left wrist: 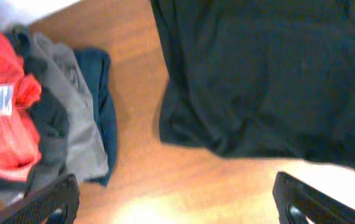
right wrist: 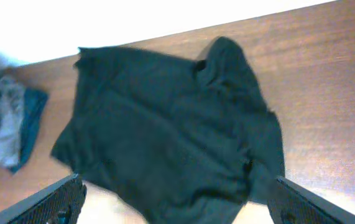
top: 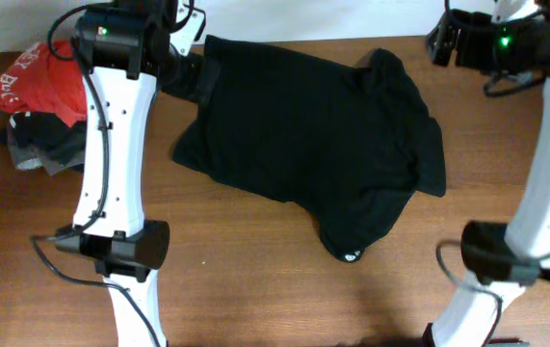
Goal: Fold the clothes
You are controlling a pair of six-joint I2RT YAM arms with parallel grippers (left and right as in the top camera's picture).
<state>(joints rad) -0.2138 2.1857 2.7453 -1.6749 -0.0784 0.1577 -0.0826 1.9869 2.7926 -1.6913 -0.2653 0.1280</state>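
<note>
Bench [top: 255, 289] carries the black shirt [top: 303, 125], long axis slanting far-left to near-right. Left tool [left wrist: 174, 190] sits nearer, beside its far-left corner. Both it and the right tool [right wrist: 177, 186] gape wide, empty.

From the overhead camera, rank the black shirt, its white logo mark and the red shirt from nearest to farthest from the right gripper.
1. black shirt: its upper right corner lies just beside the right gripper.
2. white logo mark: on the shirt's hem, toward the arm bases.
3. red shirt: at the far left side.
</note>
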